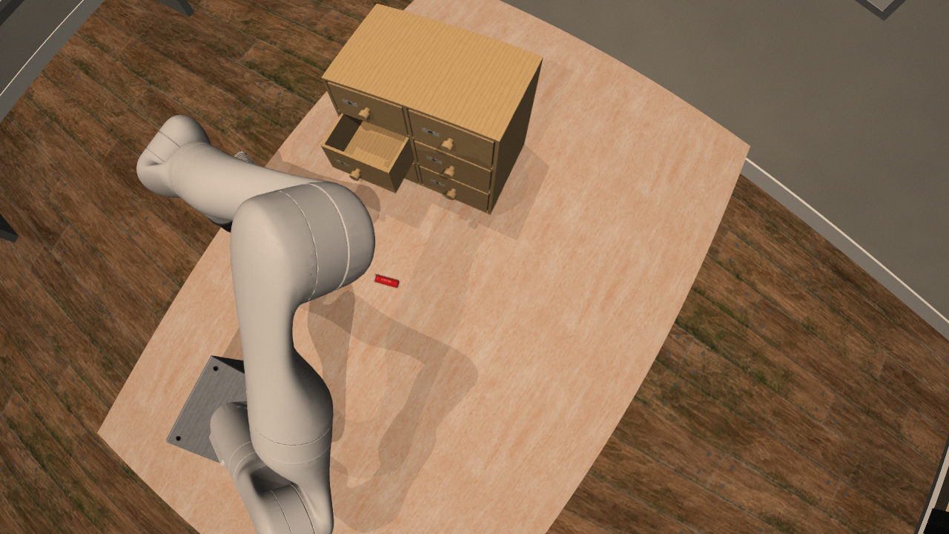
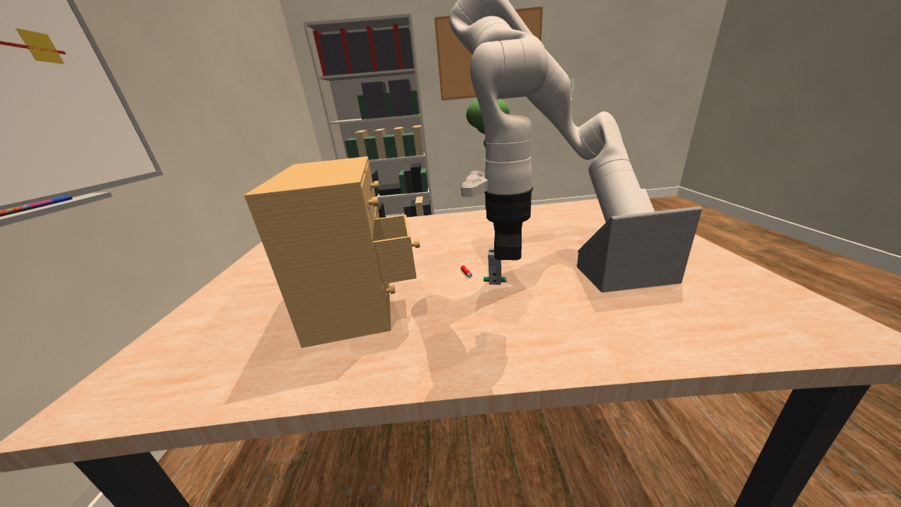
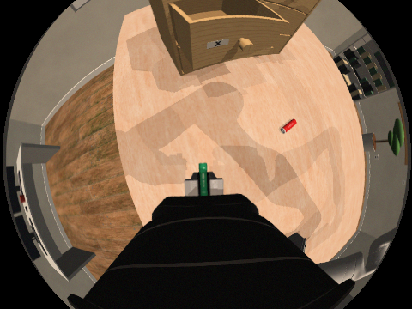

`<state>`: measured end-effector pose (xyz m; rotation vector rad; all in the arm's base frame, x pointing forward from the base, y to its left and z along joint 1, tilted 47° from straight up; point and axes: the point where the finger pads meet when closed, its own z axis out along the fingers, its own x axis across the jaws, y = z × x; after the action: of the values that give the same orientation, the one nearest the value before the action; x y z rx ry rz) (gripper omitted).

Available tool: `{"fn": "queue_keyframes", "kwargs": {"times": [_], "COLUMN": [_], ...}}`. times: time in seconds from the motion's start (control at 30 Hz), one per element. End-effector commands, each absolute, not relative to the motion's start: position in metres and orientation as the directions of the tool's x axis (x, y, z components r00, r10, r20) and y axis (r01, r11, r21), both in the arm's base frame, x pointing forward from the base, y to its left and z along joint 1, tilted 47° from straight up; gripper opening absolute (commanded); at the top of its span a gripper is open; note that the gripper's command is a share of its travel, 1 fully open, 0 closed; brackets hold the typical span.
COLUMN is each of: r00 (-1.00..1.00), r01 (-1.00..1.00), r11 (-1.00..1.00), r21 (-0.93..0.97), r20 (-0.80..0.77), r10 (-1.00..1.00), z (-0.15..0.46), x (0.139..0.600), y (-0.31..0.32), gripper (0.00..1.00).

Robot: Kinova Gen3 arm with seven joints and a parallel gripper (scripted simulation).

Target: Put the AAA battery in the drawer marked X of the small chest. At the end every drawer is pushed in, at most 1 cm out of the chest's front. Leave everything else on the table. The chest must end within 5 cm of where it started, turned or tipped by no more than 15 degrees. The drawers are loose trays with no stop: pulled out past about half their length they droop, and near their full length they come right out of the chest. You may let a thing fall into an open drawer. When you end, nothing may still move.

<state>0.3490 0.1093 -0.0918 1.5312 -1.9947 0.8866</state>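
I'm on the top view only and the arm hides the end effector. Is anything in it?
Observer: Yes. The end effector is shut on a small green cylinder, which shows between the fingers in the wrist view.
Operator: How high is it?
Observer: Raised. In the exterior view it hangs straight down, well clear of the table. The cylinder doesn't touch the surface. It is beside the red cylinder and apart from it.
Operator: Is the pulled-out drawer sagging?
Observer: Not visibly. From the side the open drawer looks level and sticks out only partway from the chest.
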Motion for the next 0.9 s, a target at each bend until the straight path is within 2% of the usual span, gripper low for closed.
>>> {"fn": "queue_keyframes", "kwargs": {"times": [0.0,0.87], "r00": [-0.267,-0.321], "r01": [-0.964,-0.947], "r11": [0.168,0.205], "r21": [-0.208,-0.248], "r20": [0.702,0.689], "r10": [-0.661,-0.65], "z": [-0.0914,-0.0893], "x": [0.3494,0.3505], "y": [0.1104,0.1084], "gripper": [0.24,0.24]}}
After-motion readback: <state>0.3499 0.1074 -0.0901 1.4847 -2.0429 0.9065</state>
